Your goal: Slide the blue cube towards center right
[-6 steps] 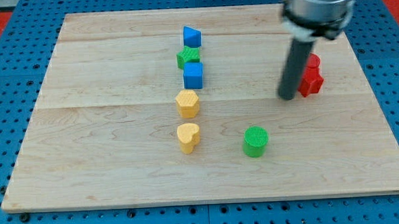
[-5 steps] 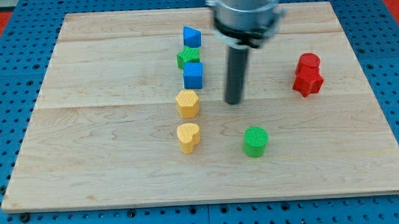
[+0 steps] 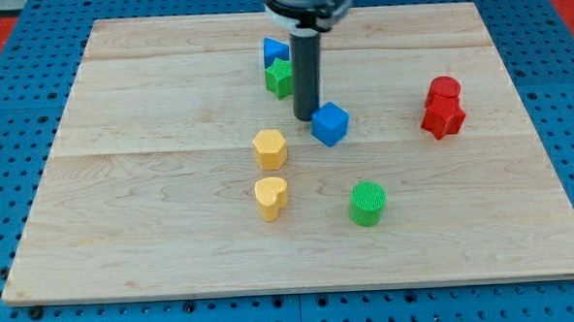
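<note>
The blue cube [image 3: 330,123] sits near the middle of the wooden board [image 3: 174,234], turned at an angle. My tip [image 3: 305,116] rests on the board just to the cube's left, touching or almost touching it. The dark rod rises from there to the view's top and hides part of the green star-shaped block [image 3: 279,77]; a second, wedge-like blue block [image 3: 274,52] stands clear to the rod's left.
A yellow hexagonal block [image 3: 270,148] and a yellow heart-shaped block [image 3: 270,197] lie below and left of the cube. A green cylinder [image 3: 367,203] stands lower right. Two red blocks [image 3: 444,108] stand together at the right.
My tip swept from the right side across to the left. The blue cube has moved right and a little down out of the column of blocks, and has turned. The green star shifted slightly.
</note>
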Robot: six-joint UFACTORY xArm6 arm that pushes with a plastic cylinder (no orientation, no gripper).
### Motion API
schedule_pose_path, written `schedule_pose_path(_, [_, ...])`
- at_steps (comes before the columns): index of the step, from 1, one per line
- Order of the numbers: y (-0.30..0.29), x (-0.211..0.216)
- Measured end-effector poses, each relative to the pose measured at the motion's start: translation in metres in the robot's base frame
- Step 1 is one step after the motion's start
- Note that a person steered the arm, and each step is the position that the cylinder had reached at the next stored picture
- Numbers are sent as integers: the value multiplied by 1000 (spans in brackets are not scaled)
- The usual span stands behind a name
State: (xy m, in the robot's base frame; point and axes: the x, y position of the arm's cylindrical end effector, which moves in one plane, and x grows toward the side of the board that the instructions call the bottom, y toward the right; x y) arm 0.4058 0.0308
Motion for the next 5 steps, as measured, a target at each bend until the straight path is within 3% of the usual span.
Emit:
schedule_pose_path(1, [-36,31])
schedule_pose_path(2, [10,40])
schedule_pose_path(4, [56,-7])
schedule_pose_path(5, [10,-22])
